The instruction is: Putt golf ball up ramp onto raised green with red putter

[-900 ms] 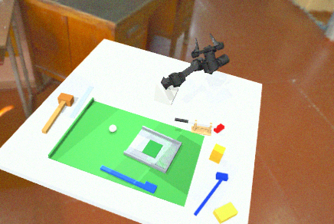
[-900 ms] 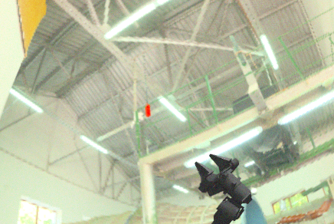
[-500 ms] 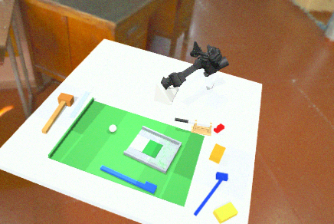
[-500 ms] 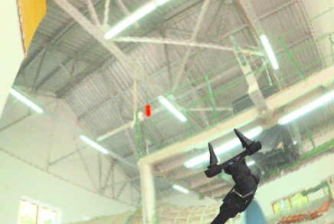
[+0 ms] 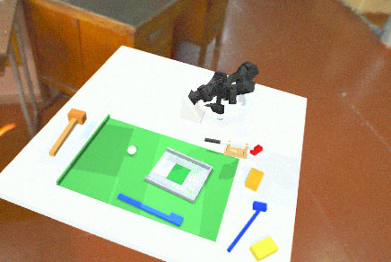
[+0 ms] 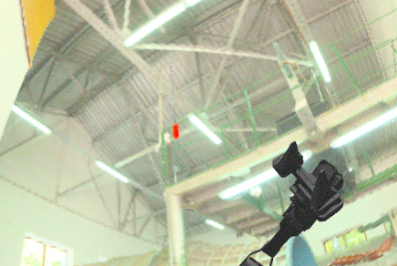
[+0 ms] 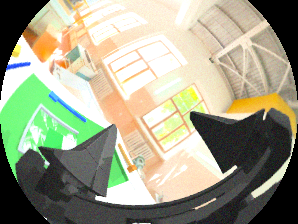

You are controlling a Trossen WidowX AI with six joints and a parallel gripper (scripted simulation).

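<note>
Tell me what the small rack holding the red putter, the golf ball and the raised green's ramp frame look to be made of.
Small tan rack: pale, matte, looks like light wood.
Small white golf ball: smooth white, probably hard plastic; too small to show dimples.
Grey square ramp frame around the raised green: flat grey with pale streaks, looks like painted or brushed metal, possibly plastic.

Flat white square table top [image 5: 148, 80] w/ bright green rectangular putting mat [image 5: 108, 165]; darker green band at mat's left. Small white round golf ball [image 5: 132, 150] on mat. Light grey square raised ramp frame [image 5: 179, 173], green patch in centre. Putter [image 5: 230, 145]: red head far right, black grip, white shaft, on tan wooden rack. Orange-tan wooden mallet [image 5: 67, 130] left. Blue L-shaped bar [image 5: 150, 210] near edge of mat. Blue mallet [image 5: 247, 225] near right. Orange block [image 5: 254, 179], yellow block [image 5: 264, 248] right side. Dark grey/black robot arm [image 5: 224, 86]. Red-brown floor.
</note>
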